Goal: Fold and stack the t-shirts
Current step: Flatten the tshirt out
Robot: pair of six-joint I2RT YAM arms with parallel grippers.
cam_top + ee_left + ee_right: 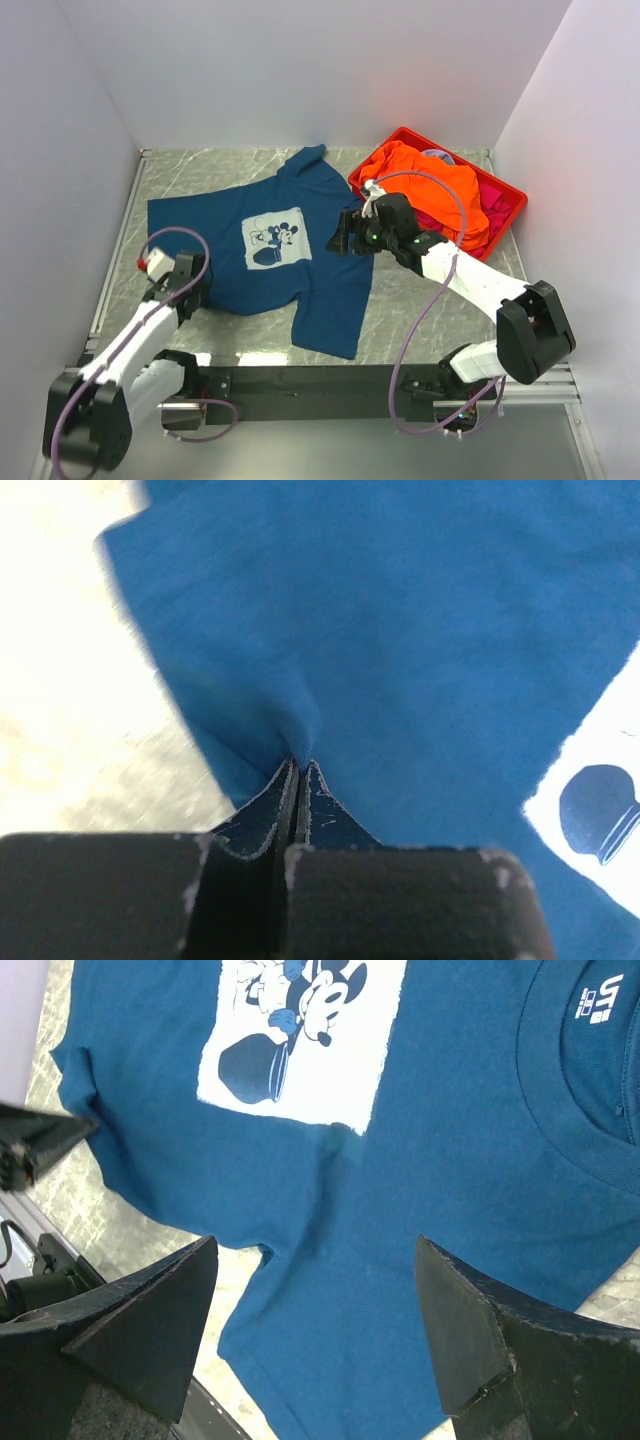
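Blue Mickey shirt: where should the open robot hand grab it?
Probably the near sleeve, at its edge, coming straight down from above. The navy t-shirt lies flat with the print up, so only an edge gives the fingers something to pinch. The left gripper is shut on the edge at the other end, and the open right gripper hovers above the shirt.

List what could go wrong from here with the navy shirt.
The left claw is shut on only a thin pinch at the edge of the navy t-shirt; the cloth might slip out when lifted.
The right claw hangs open over the shirt, gripping nothing; a one-sided pull would likely bunch it.
The orange t-shirt spills over the red crate beside the right arm, which might snag it.
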